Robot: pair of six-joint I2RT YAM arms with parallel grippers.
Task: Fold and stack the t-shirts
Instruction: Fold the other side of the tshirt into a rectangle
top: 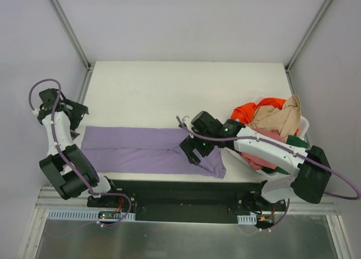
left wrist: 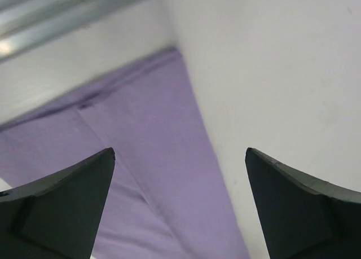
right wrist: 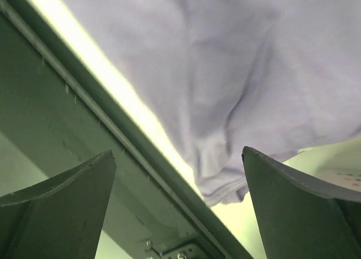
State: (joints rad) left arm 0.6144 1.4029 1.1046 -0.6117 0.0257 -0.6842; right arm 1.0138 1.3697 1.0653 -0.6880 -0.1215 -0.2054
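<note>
My left pincer (left wrist: 180, 205) and right pincer (right wrist: 177, 205), both spread and empty, sit at the purple shirt's (top: 141, 149) ends along the tabletop's (top: 169, 90) near edge, seemingly for cross-folding.

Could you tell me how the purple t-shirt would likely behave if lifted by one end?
Probably floppy: the purple t-shirt lies flat in soft creases, so it would likely drape and sag. It looks thin, so probably light. Pushed across the table, it would likely bunch rather than slide whole.

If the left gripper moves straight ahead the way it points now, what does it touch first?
Probably the lavender t-shirt, near its edge by the table; nothing shows between it and the left gripper. Depth is unclear.
</note>
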